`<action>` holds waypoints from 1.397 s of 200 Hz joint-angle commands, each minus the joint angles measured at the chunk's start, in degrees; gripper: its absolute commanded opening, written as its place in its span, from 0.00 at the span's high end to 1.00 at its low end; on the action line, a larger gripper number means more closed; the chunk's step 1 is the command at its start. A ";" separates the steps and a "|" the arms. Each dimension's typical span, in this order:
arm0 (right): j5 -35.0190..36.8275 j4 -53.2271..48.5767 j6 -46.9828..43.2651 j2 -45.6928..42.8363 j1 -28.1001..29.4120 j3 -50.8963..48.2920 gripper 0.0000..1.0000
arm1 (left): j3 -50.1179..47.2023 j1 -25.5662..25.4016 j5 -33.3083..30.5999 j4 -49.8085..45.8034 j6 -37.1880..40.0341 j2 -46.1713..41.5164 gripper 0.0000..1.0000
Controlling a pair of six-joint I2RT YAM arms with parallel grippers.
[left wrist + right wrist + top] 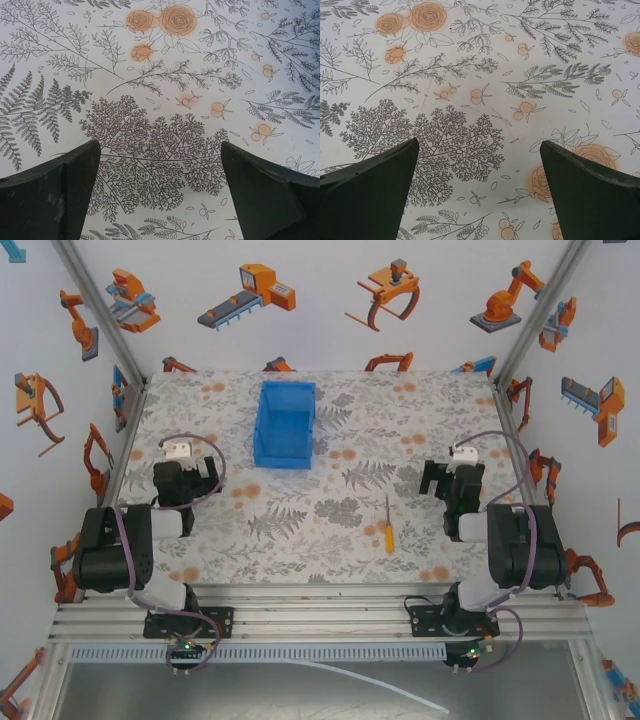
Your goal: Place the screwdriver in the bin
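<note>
The small screwdriver point(389, 527) with an orange-yellow handle and thin dark shaft lies on the floral table, right of centre, shaft pointing away from the arms. The bright blue bin point(285, 424) stands upright at the back centre, its low lip facing the arms. My right gripper point(437, 476) rests open to the right of the screwdriver, apart from it. My left gripper point(188, 480) rests open at the left side, far from both. Both wrist views look down on bare floral cloth between wide-spread dark fingers point(60, 195) point(375, 190).
Aluminium frame posts point(100, 310) rise at the back corners, and white walls with robot pictures close in the table. A metal rail point(320, 615) runs along the near edge by the arm bases.
</note>
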 commanded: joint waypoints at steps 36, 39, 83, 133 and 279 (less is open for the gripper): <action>-0.37 0.66 -0.09 0.11 -0.34 1.35 0.01 | 0.79 -0.34 -0.26 -0.31 -0.22 -0.06 0.03; -0.33 0.67 -0.08 0.11 -0.41 1.35 0.01 | 0.79 -0.30 -0.20 -0.35 -0.21 -0.07 0.03; -0.39 0.67 -0.13 0.08 -0.33 1.36 0.01 | 0.79 -0.53 -0.60 -0.31 -0.11 -0.12 0.03; -0.36 0.68 -0.12 0.11 -0.35 1.35 0.01 | 0.89 -1.35 -2.06 -0.44 0.50 -0.07 0.03; 4.91 -26.73 2.96 -10.28 -0.47 13.56 0.00 | 8.81 -2.55 0.65 -25.30 3.44 -11.59 0.03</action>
